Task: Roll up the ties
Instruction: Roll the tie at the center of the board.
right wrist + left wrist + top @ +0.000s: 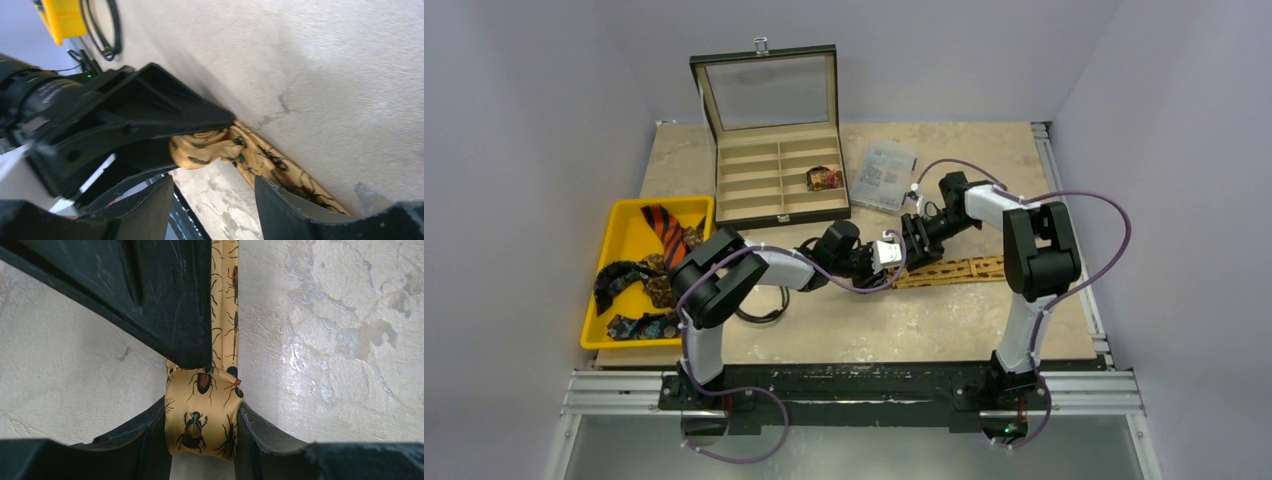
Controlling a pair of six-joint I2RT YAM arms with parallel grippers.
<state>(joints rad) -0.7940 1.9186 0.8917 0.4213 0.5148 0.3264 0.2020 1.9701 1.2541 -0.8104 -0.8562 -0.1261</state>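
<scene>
The tan-gold tie (pixel 964 268) with dark beetle prints lies flat across the table's middle right. Its left end is wound into a small roll (pixel 202 415). My left gripper (pixel 202 427) is shut on that roll, one finger on each side, and it shows in the top view (pixel 886 256). The unrolled length (pixel 231 300) runs away from the roll. My right gripper (pixel 212 200) is open and empty, right beside the roll (pixel 200 150) and over the tie (pixel 280 170). It shows in the top view (pixel 918 244). One of its fingers (pixel 150 290) reaches down to the roll.
A yellow tray (pixel 624 235) at the left holds an orange black-striped tie (pixel 664 228) and dark multicoloured ties (pixel 624 275). An open wooden compartment box (pixel 764 195) behind holds one rolled tie (pixel 825 178). A clear packet (pixel 886 172) lies beside it. A black cable loop (pixel 759 312) is near the left arm.
</scene>
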